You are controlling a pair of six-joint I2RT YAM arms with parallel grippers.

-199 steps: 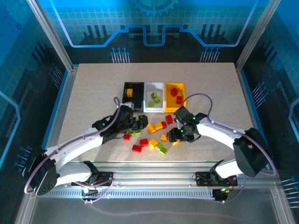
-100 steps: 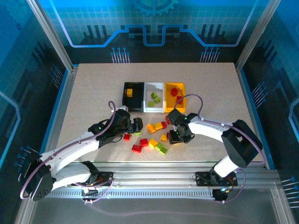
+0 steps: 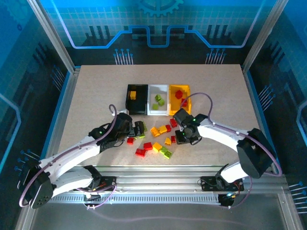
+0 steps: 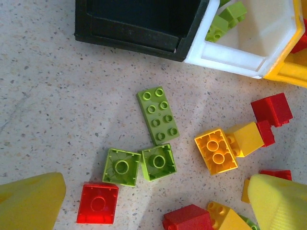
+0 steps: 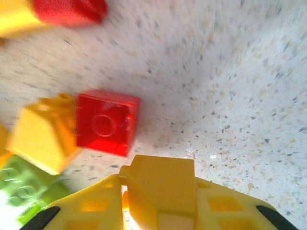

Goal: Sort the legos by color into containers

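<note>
Overhead: speckled beige tabletop (image 3: 96, 96), legos (image 3: 157, 146) scattered centrally, blue circuit-patterned walls (image 3: 153, 28).

The right wrist picture is blurred, but I can tell that my right pincer (image 5: 158, 187) has a yellow brick between its fingers. A red brick (image 5: 72, 10) is cut by its top edge. The black bin (image 4: 139, 28) and my left fingertips (image 4: 31, 201) run off-frame.
</note>
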